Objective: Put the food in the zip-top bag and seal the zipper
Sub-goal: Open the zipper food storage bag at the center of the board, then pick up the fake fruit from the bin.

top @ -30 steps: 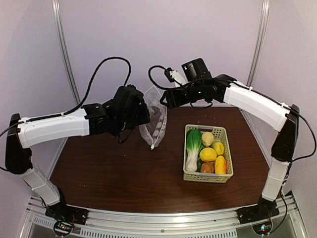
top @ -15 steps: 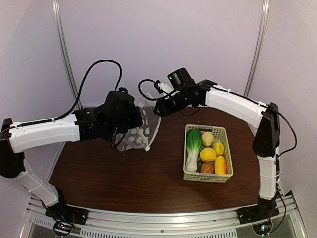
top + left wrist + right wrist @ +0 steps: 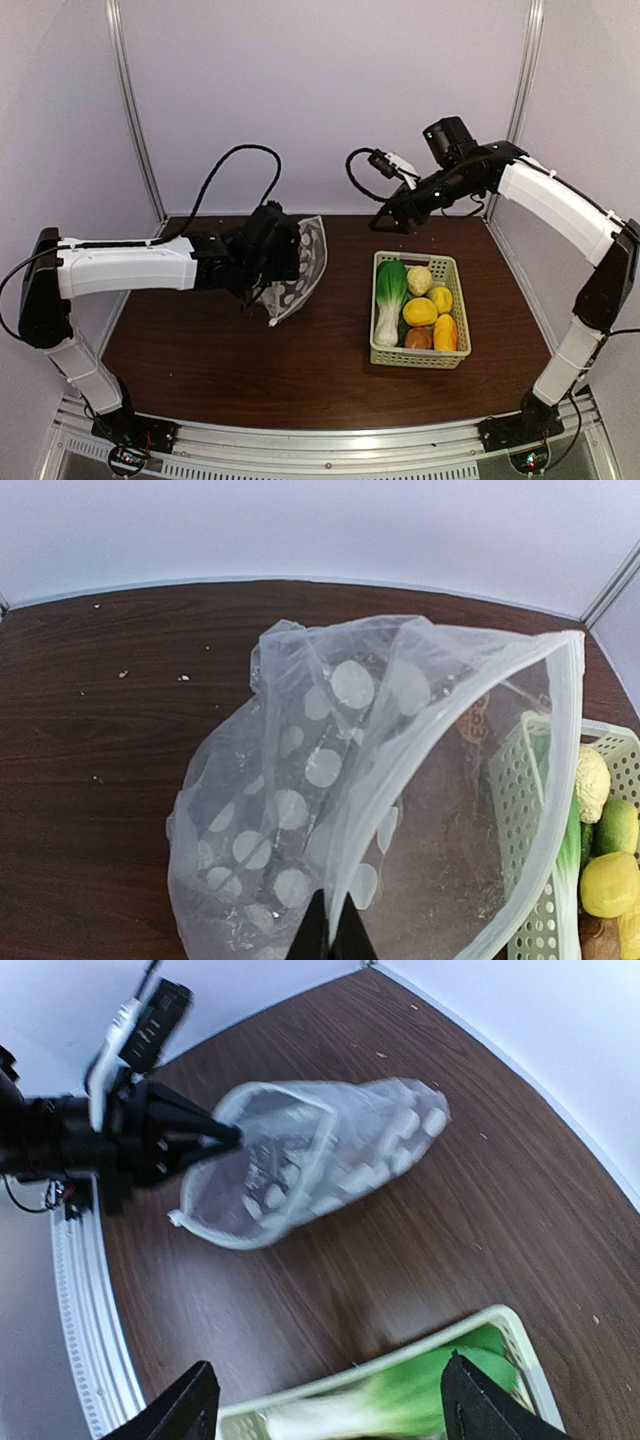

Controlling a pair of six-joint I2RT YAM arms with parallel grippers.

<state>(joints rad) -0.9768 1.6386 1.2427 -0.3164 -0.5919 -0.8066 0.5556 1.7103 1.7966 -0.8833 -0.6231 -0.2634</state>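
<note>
The clear zip-top bag (image 3: 308,252) with white dots hangs from my left gripper (image 3: 284,264), just above the table left of the basket. In the left wrist view my left gripper (image 3: 332,935) is shut on the bag's rim, and the mouth gapes open to the right, with the zipper (image 3: 566,742) along its edge. My right gripper (image 3: 385,222) is open and empty, in the air above the basket's far left corner, apart from the bag (image 3: 312,1165). The food lies in the basket: a leafy vegetable (image 3: 390,292), lemons (image 3: 421,311), an orange-yellow piece (image 3: 445,332) and a brown piece (image 3: 418,339).
The pale green lattice basket (image 3: 373,330) stands on the right half of the brown table. Its far rim and the leafy vegetable (image 3: 400,1400) lie under my right gripper (image 3: 330,1400). Metal frame posts stand at the back corners.
My right gripper moved away from the bag and swung right, over the basket's far end. My left gripper kept the bag and lowered it, its mouth now facing the basket.
</note>
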